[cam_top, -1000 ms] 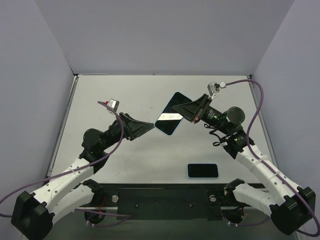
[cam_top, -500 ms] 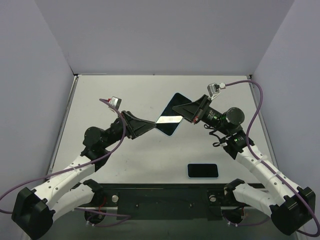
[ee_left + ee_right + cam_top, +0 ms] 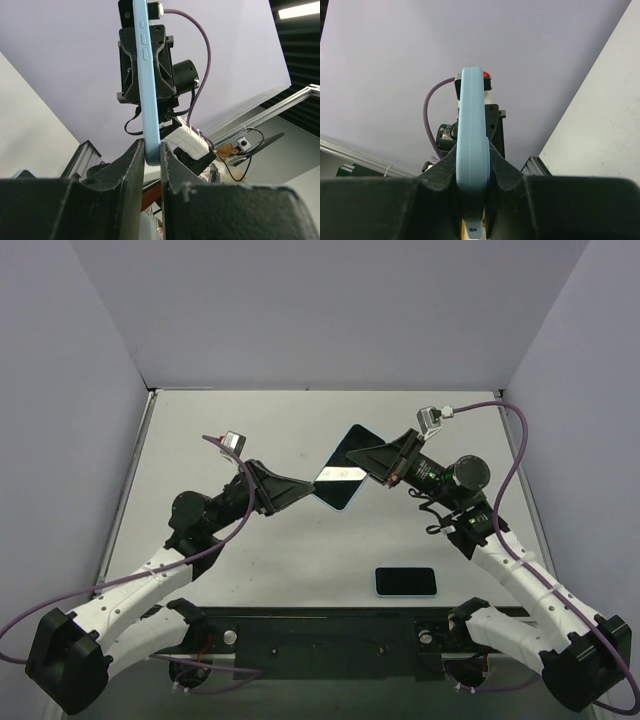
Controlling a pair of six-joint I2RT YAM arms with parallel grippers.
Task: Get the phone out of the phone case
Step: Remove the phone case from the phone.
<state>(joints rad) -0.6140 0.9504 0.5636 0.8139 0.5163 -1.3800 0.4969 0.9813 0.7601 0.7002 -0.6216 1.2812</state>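
Above the bench (image 3: 300, 560) | phone case (image 3: 340, 478) is pinched by right hand (image 3: 369, 462) | left hand (image 3: 304, 490) is narrowed on other end, hold unconfirmed | drop is risked if tugged early.

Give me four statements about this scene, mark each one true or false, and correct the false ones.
1. The light blue phone case is held off the table between both arms. True.
2. The right end effector is open and empty. False: it is shut on the case's edge.
3. A second phone lies flat near the arm bases. True.
4. The left end effector hovers away from the case. False: its fingers pinch the case's opposite edge.
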